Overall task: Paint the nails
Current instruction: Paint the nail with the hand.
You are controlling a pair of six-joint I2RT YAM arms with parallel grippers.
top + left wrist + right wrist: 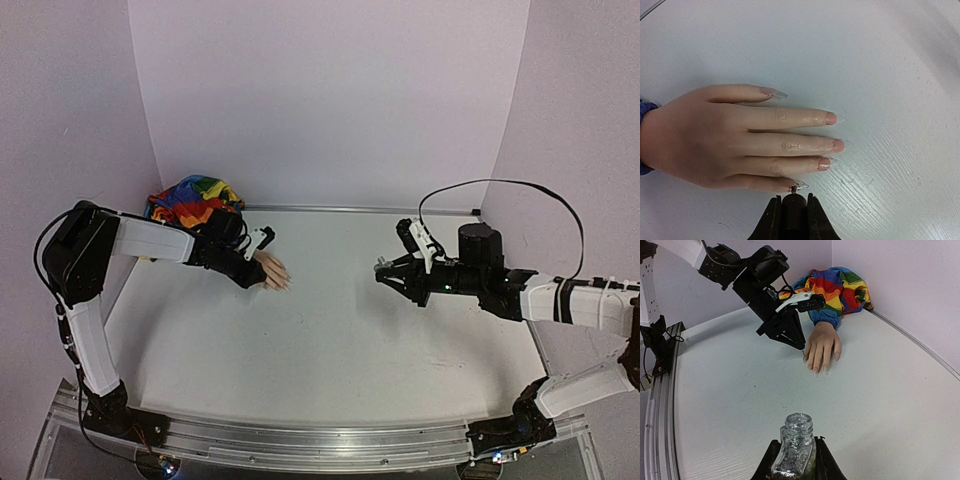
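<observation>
The pale fake hand lies palm down at the back left of the table, its rainbow sleeve behind it. My left gripper is shut on a dark brush cap, and the brush tip touches the nearest finger's nail, which carries silver glitter. The other nails, such as the middle one, look pink or clear. My right gripper is shut on an open glass bottle of silver glitter polish, held upright well to the right of the hand. It also shows in the top view.
White walls close the table at the back, left and right. A metal rail runs along the near edge, by the arm bases. A black cable loops above the right arm. The left arm reaches over the hand's near side.
</observation>
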